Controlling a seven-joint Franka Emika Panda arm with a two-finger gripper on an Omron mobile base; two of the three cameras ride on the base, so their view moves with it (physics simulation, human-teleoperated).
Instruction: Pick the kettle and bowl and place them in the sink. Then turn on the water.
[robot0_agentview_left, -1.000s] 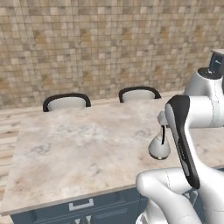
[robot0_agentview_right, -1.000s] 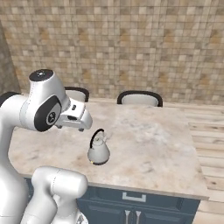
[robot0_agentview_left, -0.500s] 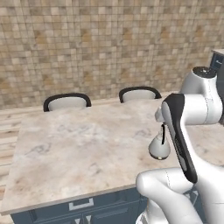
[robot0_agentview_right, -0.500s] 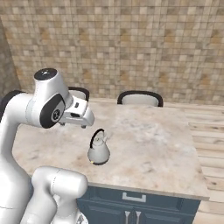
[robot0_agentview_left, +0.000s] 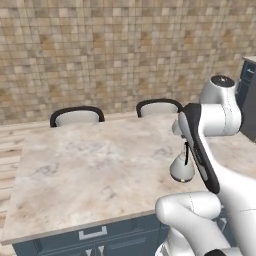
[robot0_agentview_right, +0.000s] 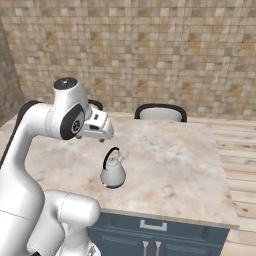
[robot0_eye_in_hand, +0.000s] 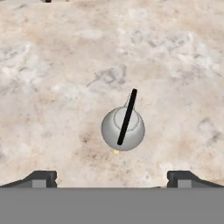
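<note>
Shifted since a second ago: white upper arm link raised and swung further over the counter, shoulder joint higher in both base views, hand carried slightly forward; kettle unmoved. Left base view: small pear-shaped silvery-grey kettle (robot0_agentview_left: 182, 167) with thin black arched handle, upright on the beige marbled stone countertop (robot0_agentview_left: 95, 170), near its right front part, partly hidden behind the white arm link with its dark stripe. Beyond the far counter edge, two black-rimmed grey chair backs (robot0_agentview_left: 76, 116), against a tan and brown mosaic tile wall (robot0_agentview_left: 115, 50). Below the counter front, dark blue cabinet drawers with a silver handle (robot0_agentview_left: 93, 233). Right base view: same kettle (robot0_agentview_right: 113, 170) standing alone on the counter, spout toward the wall side, handle arching over the lid; white hand (robot0_agentview_right: 97, 126) held above and just to the left of it, apart from it, fingertips showing just below the hand. One chair back plain behind the counter, another partly hidden by the arm. Hand view: looking straight down onto the kettle (robot0_eye_in_hand: 123, 127), centred, round lid and black handle seen as a slanted bar, spout pointing up in the frame. Two-finger gripper (robot0_eye_in_hand: 112, 178) with jaws spread wide, one dark fingertip at each lower corner, well apart from the kettle, holding nothing. Marbled counter all around the kettle.
</note>
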